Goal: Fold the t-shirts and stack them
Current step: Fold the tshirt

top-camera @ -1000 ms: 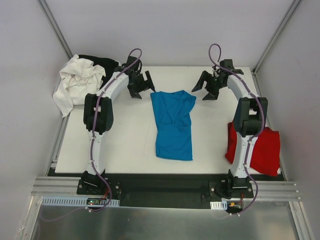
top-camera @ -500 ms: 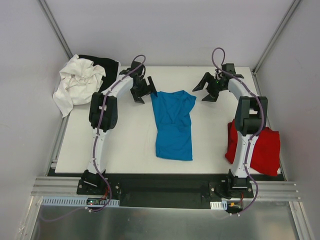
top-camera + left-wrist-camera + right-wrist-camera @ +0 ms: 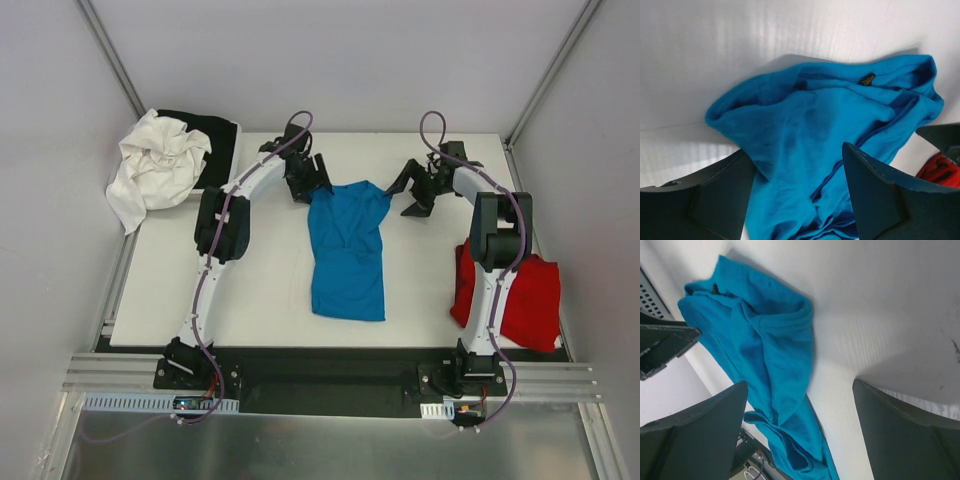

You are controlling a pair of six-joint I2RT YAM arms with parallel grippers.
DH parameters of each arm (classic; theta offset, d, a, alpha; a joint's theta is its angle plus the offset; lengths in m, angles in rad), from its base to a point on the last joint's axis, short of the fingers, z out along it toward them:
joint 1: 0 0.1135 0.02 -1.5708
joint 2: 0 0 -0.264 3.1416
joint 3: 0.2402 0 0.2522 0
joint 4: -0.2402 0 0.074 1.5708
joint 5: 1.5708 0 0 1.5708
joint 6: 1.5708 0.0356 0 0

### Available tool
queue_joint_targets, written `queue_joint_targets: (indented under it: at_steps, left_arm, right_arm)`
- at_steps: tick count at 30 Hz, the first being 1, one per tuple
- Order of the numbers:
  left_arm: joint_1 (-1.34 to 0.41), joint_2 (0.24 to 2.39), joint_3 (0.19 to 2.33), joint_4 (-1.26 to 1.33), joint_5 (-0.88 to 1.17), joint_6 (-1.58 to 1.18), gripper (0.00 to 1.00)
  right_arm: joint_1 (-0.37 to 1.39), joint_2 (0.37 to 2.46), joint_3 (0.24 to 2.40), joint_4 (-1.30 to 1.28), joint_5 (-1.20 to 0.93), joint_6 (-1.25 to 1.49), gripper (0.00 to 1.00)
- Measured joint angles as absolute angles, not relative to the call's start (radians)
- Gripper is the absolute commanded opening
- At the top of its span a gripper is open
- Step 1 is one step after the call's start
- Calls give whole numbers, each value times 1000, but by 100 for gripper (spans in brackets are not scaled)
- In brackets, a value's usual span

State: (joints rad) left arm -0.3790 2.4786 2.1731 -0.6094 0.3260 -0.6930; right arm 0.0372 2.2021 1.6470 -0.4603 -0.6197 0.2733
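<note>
Top external view: both claws sit at the blue shirt's collar end, near the counter's far edge.

The white counter (image 3: 250, 290) has broad bare room left of centre and a narrower bare strip on the right, between the two shirts. The blue shirt (image 3: 347, 250) lies mid-counter, folded lengthwise into a narrow strip, rumpled at the shoulders, with its hem toward the arm bases. The red shirt (image 3: 530, 300) lies bunched at the near right corner, spilling over the right edge, partly behind the right arm. A crumpled white cloth (image 3: 155, 170) and a black cloth (image 3: 215, 135) sit at the far left corner, overhanging the edge. The left claw (image 3: 310, 187) is spread, straddling the blue shirt's left shoulder without pinching it. The right claw (image 3: 408, 195) is spread wide astride the right shoulder. A small dark neck tag (image 3: 867, 79) is too small to read.
</note>
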Motion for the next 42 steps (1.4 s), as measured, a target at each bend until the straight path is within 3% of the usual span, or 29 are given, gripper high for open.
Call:
queue_joint_targets:
  at_steps: [14,18,19,21,22,23,24,33,41,42]
  left_arm:
    - [-393,2414,2054,-561,332,-691,75]
    - [-392,2394,2022,-561,331,-691,73]
    - [-392,2392,2017,-561,331,-691,70]
    - [-392,2389,2012,-562,331,-689,37]
    - [-392,2389,2012,-562,329,-691,24]
    - [-392,2389,2009,-566,319,-688,5]
    - [-392,2389,2002,-572,313,-683,0]
    - [-392,2390,1992,-591,304,-671,1]
    - [-392,2390,1993,-591,302,-659,18]
    - [-392,2389,1993,-592,302,-656,22]
  right_arm:
    - [94,2294,1753,-354,-654,341,89]
    - [126,2326,1794,-334,-672,362,86]
    - [134,2330,1799,-329,-672,365,79]
    - [149,2335,1803,-324,-675,370,63]
    - [156,2337,1803,-325,-674,373,27]
    - [160,2342,1803,-326,-674,374,8]
    - [163,2346,1803,-326,-673,370,1]
    - [167,2360,1802,-358,-667,374,1]
    - [169,2355,1789,-363,-671,362,1]
    - [170,2351,1782,-364,-671,358,6]
